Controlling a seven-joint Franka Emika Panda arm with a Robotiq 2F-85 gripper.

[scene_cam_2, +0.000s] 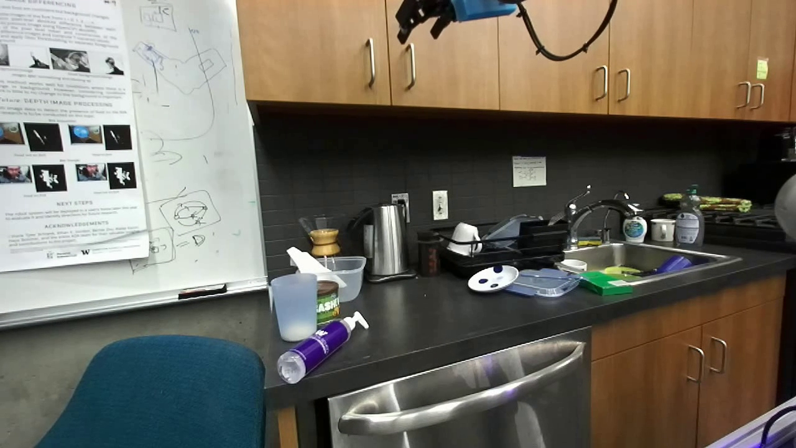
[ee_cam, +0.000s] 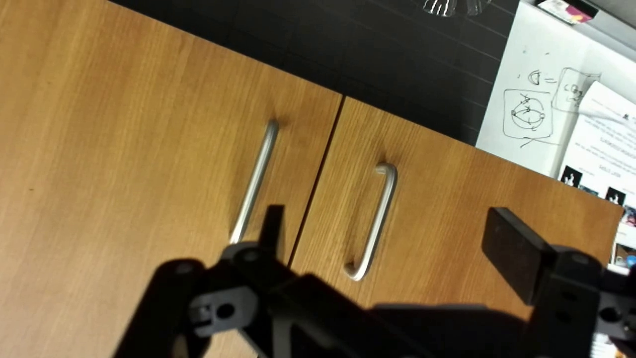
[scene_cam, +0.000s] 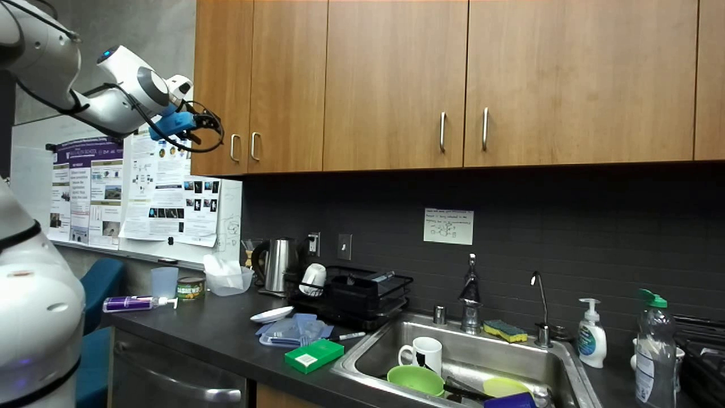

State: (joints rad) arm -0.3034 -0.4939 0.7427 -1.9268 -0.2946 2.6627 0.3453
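Up in front of the wall cabinets point(scene_cam: 396, 85), gripper point(ee_cam: 390, 228) hangs with its fingers point(ee_cam: 514, 256) spread wide. Wrist view has the cabinets upside down, bottom edge toward the top. Metal handle point(ee_cam: 380, 219) of the end door point(ee_cam: 437, 199), the one next to the whiteboard point(ee_cam: 526, 64), appears in the gap between the fingers, nearer the finger at picture left. Second handle point(ee_cam: 256, 179), on the adjoining door point(ee_cam: 149, 149), shows outside that same finger, lower end meeting the gripper's outline. Both handles look to be beyond the fingertips, apart from them; exact gap can't be told. Both doors closed, dark seam between. In an exterior view the gripper overlaps the adjoining door, just above its handle.

Below, well apart from gripper: dark counter point(scene_cam_2: 448, 323) with steel kettle point(scene_cam_2: 387, 239), bluish cup point(scene_cam_2: 295, 308), can point(scene_cam_2: 328, 303), purple pump bottle point(scene_cam_2: 320, 348) on its side, spotted plate point(scene_cam_2: 493, 279), green box point(scene_cam_2: 605, 284). Black dish rack point(scene_cam: 362, 317) stands beside the sink point(scene_cam: 487, 357), which holds a white mug point(scene_cam: 429, 348) and a green bowl point(scene_cam: 416, 381).
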